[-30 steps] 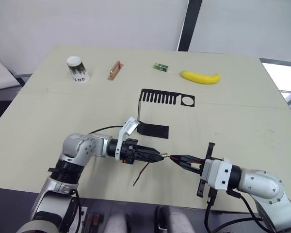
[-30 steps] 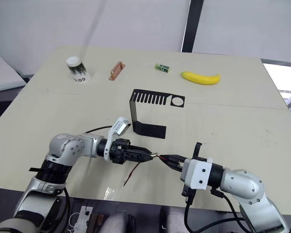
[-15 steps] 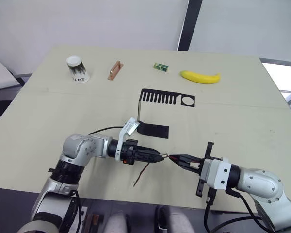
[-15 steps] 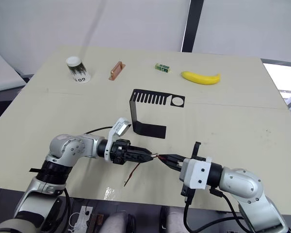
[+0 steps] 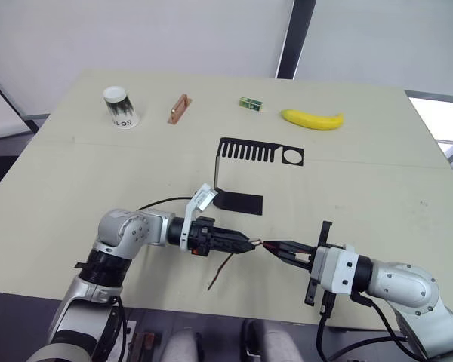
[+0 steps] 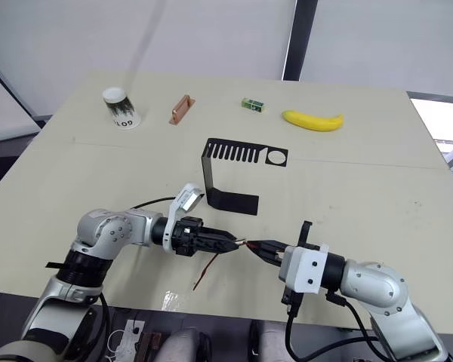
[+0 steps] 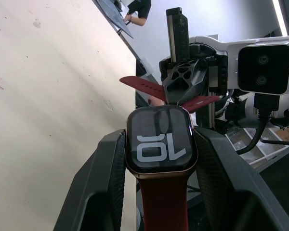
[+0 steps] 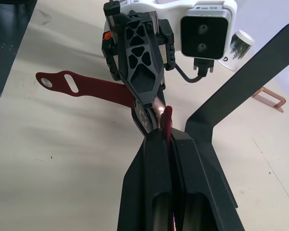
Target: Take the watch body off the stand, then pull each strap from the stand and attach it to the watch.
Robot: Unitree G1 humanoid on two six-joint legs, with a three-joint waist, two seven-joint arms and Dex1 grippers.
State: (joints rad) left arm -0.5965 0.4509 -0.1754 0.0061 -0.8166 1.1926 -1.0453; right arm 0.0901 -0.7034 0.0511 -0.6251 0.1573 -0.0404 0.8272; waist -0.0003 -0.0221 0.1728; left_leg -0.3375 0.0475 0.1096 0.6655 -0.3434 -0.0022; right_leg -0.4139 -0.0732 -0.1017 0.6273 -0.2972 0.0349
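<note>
Left wrist view: the left end effector (image 7: 159,159) pinches the watch (image 7: 161,140) by its two sides, screen to the camera, so both strap ends of the case stay free; one strap (image 7: 162,204) is already fixed on the near end and hangs down between the fingers
Watch place: held just above the near part of the counter (image 5: 377,188), between the two arms, well apart from the stand (image 5: 241,172)
Right end effector (image 8: 169,144): its fingers are pressed together on the second strap (image 8: 166,122), gripped near its end so that the short free tip can go into the case
Alignment: the two end effectors point tip to tip, nearly on one line; I judge this is for sliding the strap straight into the slot
Contact: the strap tip is just beside the case; whether it is already seated, I cannot tell
First strap: its holed tail (image 8: 82,85) trails free below the left end effector; it seems not to disturb
Stand: empty, upright behind the hands, out of the way
Risk: the strap is soft; it may bend if the tip meets the slot edge
</note>
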